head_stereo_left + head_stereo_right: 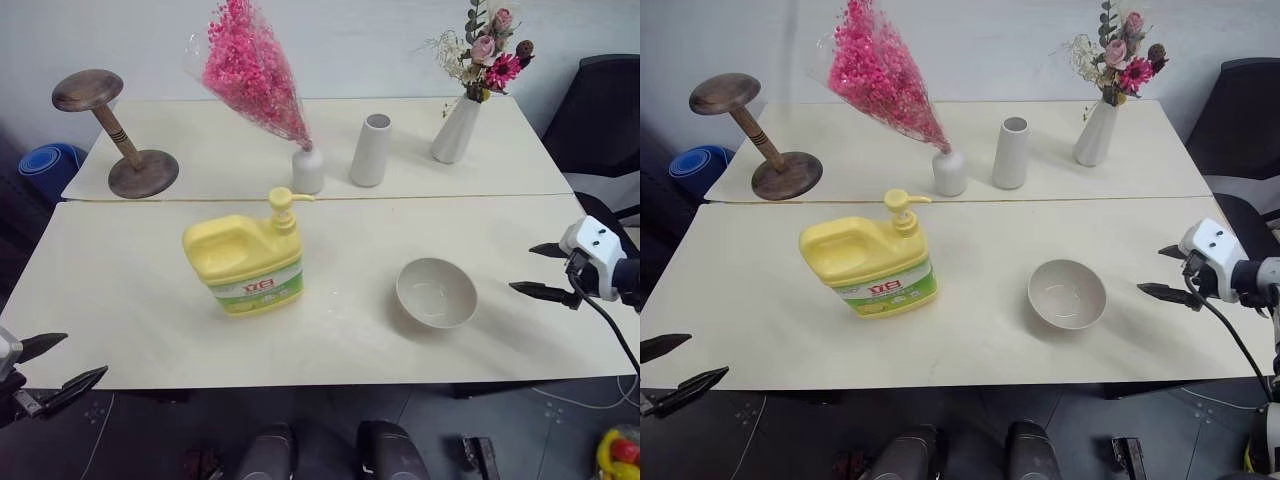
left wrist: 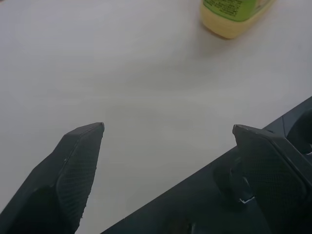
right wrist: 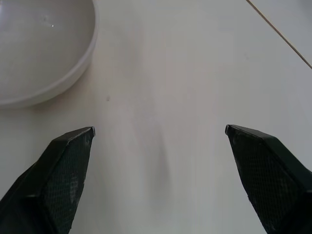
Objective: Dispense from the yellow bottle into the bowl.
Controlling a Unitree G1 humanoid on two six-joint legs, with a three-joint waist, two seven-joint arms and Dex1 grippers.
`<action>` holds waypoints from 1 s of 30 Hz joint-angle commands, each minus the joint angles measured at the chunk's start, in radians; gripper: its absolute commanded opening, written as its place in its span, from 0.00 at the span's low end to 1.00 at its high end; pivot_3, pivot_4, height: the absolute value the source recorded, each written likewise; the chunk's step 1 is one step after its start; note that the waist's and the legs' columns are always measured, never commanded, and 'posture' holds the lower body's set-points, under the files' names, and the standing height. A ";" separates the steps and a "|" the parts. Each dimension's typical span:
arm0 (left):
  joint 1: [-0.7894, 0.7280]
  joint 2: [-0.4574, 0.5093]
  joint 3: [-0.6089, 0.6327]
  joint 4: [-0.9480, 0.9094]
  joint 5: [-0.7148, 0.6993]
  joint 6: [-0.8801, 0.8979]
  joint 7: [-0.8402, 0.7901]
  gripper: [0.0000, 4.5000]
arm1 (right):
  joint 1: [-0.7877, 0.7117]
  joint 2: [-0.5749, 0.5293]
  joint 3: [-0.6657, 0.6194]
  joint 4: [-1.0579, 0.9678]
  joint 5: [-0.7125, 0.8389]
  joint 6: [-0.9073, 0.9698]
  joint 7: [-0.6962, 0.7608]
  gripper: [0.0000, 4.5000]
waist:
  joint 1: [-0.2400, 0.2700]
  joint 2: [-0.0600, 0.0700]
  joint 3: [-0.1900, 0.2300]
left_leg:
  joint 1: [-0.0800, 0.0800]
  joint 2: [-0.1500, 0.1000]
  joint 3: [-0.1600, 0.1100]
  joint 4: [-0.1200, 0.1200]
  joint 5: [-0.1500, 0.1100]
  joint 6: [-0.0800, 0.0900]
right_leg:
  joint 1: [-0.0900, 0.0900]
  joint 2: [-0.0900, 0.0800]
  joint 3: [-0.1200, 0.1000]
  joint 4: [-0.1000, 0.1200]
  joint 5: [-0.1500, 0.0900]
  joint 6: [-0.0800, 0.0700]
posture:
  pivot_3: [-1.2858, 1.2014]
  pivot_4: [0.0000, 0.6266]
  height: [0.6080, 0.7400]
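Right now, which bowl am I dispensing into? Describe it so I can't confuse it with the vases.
Start at the near table, the one holding the yellow bottle. To the right of that bottle, apart from it, sits the bowl, with the open right gripper further right. It is low, round, pale grey-beige and unmarked, while the tall white vase and the flower vases stand on the far table.

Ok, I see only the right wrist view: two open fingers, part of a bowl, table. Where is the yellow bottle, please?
Observer: The yellow bottle stands upright on the table, on the bowl's left, apart from it.
Operator: Where does its pump point?
Observer: The nozzle points toward the robot's right, the bowl's side, but ends short of the bowl.
Operator: And the left gripper?
Observer: The left gripper is open at the table's near left edge, holding nothing.
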 commanded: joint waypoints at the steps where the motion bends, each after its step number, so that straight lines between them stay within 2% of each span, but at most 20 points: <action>1: 0.003 0.008 0.004 0.014 0.018 -0.034 -0.003 1.00 | 0.000 -0.030 -0.034 -0.023 0.021 0.005 -0.006 1.00 | 0.000 0.000 0.000 | 0.000 0.000 0.000 0.000 0.000 0.000 | 0.000 0.000 0.000 0.000 0.000 0.000 | 0.52 0.24 1.00; 5: -0.029 -0.001 -0.009 0.017 0.014 -0.021 0.027 1.00 | -0.005 -0.028 -0.036 -0.022 0.030 0.027 0.000 1.00 | 0.000 0.000 0.000 | 0.000 0.000 0.000 0.000 0.000 0.000 | 0.000 0.000 0.000 0.000 0.000 0.000 | 0.52 0.24 1.00; 10: -0.092 0.021 0.051 -0.023 -0.127 0.127 0.043 1.00 | -0.036 -0.033 -0.050 -0.064 0.075 0.095 0.033 1.00 | 0.000 0.000 0.000 | 0.000 0.000 0.000 0.000 0.000 0.000 | 0.000 -0.001 0.003 0.000 0.000 0.000 | 0.52 0.24 1.00; 15: -0.106 0.120 0.096 -0.149 -0.261 0.245 -0.041 1.00 | 0.007 -0.035 -0.055 -0.315 0.149 0.198 0.094 1.00 | 0.001 0.000 0.000 | 0.000 0.002 -0.001 0.000 -0.001 -0.001 | -0.001 0.000 0.008 0.000 0.000 0.000 | 0.52 0.24 1.00; 17: -0.130 0.159 0.118 -0.196 -0.363 0.328 -0.052 1.00 | 0.036 -0.026 -0.056 -0.431 0.178 0.244 0.100 1.00 | 0.001 0.000 0.000 | 0.000 0.002 -0.001 0.000 -0.001 -0.002 | -0.001 0.000 0.009 0.000 0.000 0.000 | 0.52 0.24 1.00; 20: -0.207 0.284 0.132 -0.323 -0.585 0.447 -0.079 1.00 | 0.147 0.012 -0.008 -0.758 0.239 0.306 0.104 1.00 | 0.006 0.000 0.000 | -0.001 0.003 -0.002 -0.001 -0.002 -0.003 | -0.001 0.000 0.009 0.000 0.000 0.000 | 0.52 0.24 1.00; 22: -0.228 0.321 0.133 -0.367 -0.642 0.487 -0.088 1.00 | 0.200 0.018 0.000 -0.857 0.258 0.332 0.097 1.00 | 0.005 0.000 0.000 | -0.001 0.003 -0.003 0.000 -0.002 -0.003 | -0.001 0.001 0.008 -0.001 0.000 0.000 | 0.52 0.24 1.00; 26: -0.200 0.379 0.080 -0.498 -0.597 0.462 -0.201 1.00 | 0.339 0.046 0.028 -0.960 0.227 0.314 0.042 1.00 | 0.004 0.000 0.001 | -0.001 0.001 0.000 -0.002 -0.002 -0.002 | -0.002 0.002 0.010 -0.001 0.000 0.000 | 0.52 0.24 1.00; 30: -0.201 0.385 -0.012 -0.523 -0.491 0.391 -0.230 1.00 | 0.437 0.059 0.070 -0.947 0.137 0.211 -0.006 1.00 | 0.005 0.000 0.001 | 0.000 0.001 0.001 -0.002 -0.002 -0.002 | -0.001 0.006 0.011 -0.002 0.000 0.000 | 0.52 0.24 1.00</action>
